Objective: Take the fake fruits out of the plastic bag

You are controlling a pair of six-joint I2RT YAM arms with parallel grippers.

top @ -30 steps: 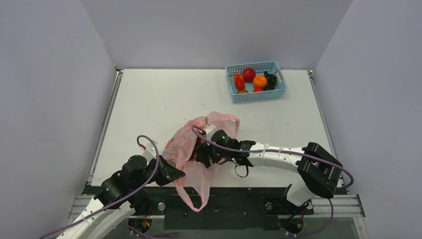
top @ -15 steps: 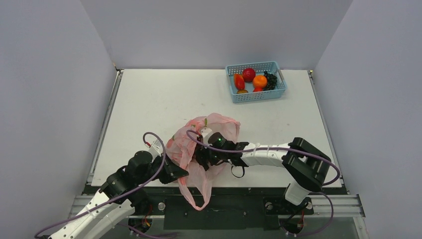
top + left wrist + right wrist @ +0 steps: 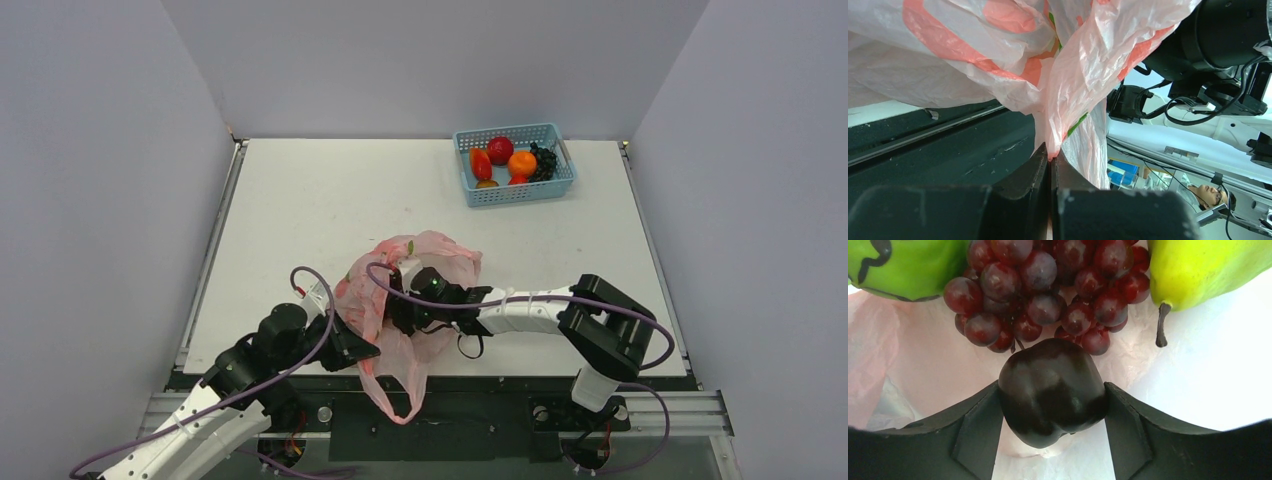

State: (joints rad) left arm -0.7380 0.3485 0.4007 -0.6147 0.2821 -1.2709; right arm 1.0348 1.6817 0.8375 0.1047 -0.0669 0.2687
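Note:
The pink plastic bag (image 3: 420, 255) lies crumpled at the table's near edge, one handle hanging over it. My left gripper (image 3: 1052, 156) is shut on a fold of the plastic bag (image 3: 998, 65). My right gripper (image 3: 1053, 405) reaches inside the bag, and its two fingers press both sides of a small dark round fruit (image 3: 1053, 390). Just beyond it lie a dark red grape bunch (image 3: 1043, 295), a black-striped green fruit (image 3: 903, 265) at the left and a yellow-green pear (image 3: 1203, 267) at the right. In the top view the bag hides these fruits and the right fingertips.
A light blue mesh basket (image 3: 467, 148) at the far right of the table holds a red fruit (image 3: 500, 149), an orange one (image 3: 521, 163) and other fruits. The left arm (image 3: 270, 340) lies low at the near left. Grey walls close in three sides.
My right arm has pushed a little further left into the bag. The left arm moved slightly to the right with its hold on the bag, then stayed put.

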